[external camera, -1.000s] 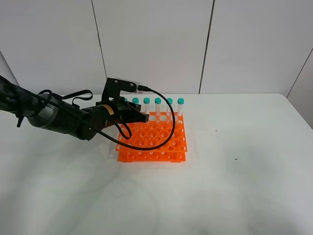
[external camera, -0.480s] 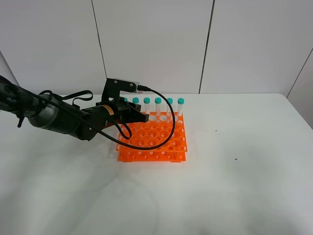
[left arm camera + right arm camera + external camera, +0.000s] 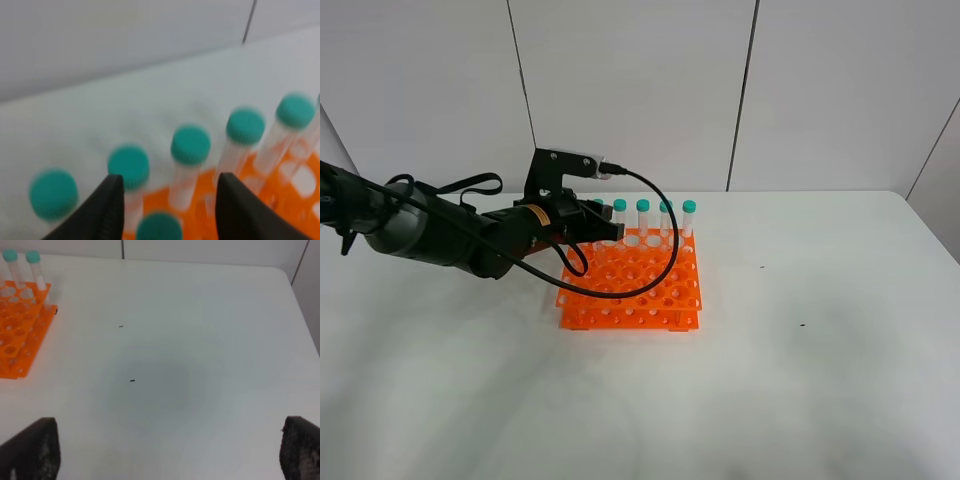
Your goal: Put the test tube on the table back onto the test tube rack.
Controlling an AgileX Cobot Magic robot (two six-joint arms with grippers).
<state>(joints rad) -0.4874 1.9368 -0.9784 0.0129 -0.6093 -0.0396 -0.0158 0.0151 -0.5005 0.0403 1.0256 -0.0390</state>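
The orange test tube rack point(image 3: 640, 290) stands mid-table on the white table point(image 3: 800, 380). Several clear tubes with teal caps point(image 3: 665, 207) stand in its back row. My left gripper point(image 3: 612, 232) hovers over the rack's back-left part. In the left wrist view my left gripper point(image 3: 169, 190) is open, and one teal-capped test tube point(image 3: 159, 227) stands upright between the fingers point(image 3: 107, 210) without touching them. The back-row tubes point(image 3: 190, 145) stand beyond it. No tube lies on the table. My right gripper point(image 3: 165, 452) is open and empty above bare table.
The left arm's black cable point(image 3: 660, 270) loops over the rack. The rack's right end point(image 3: 20, 335) with two tubes shows in the right wrist view. Small dark specks point(image 3: 132, 380) mark the table to the rack's right.
My left gripper has risen slightly over the rack's back-left part. The right arm has not moved.
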